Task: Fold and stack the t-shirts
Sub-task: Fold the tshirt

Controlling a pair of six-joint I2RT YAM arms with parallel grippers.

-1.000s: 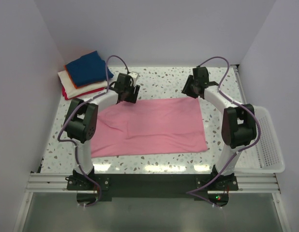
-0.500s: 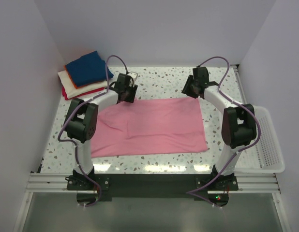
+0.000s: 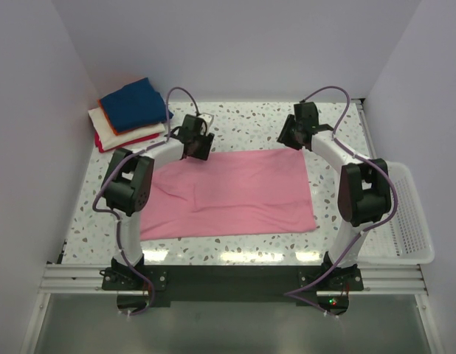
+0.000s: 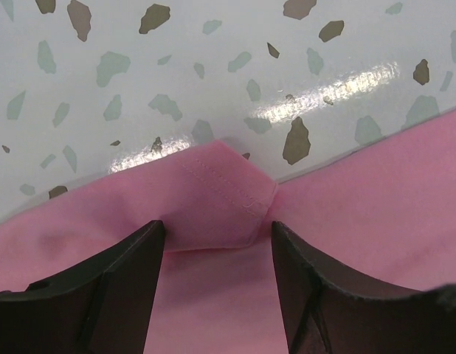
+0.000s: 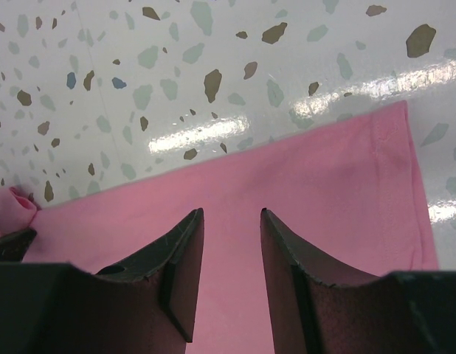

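The pink t-shirt point(image 3: 235, 193) lies spread as a flat rectangle in the middle of the table. My left gripper point(image 3: 198, 150) hovers at its far edge, left of the middle, open; in the left wrist view its fingers point(image 4: 132, 258) straddle a small folded-over hem tab of the pink shirt point(image 4: 220, 203) without pinching it. My right gripper point(image 3: 288, 140) is at the far right corner, open, with its fingertips point(image 5: 187, 228) well above the pink cloth point(image 5: 339, 184) near its far edge. A stack of folded t-shirts point(image 3: 130, 112), navy blue on top over orange, white and red, sits at the back left.
A white mesh basket point(image 3: 409, 221) stands along the right edge of the speckled table point(image 3: 243, 122). Walls close in on the left, back and right. Both arms reach out along the two sides of the pink shirt.
My left gripper has lowered slightly at the shirt's far edge, and its jaws narrowed briefly and widened again. The right arm and the pink shirt have not moved.
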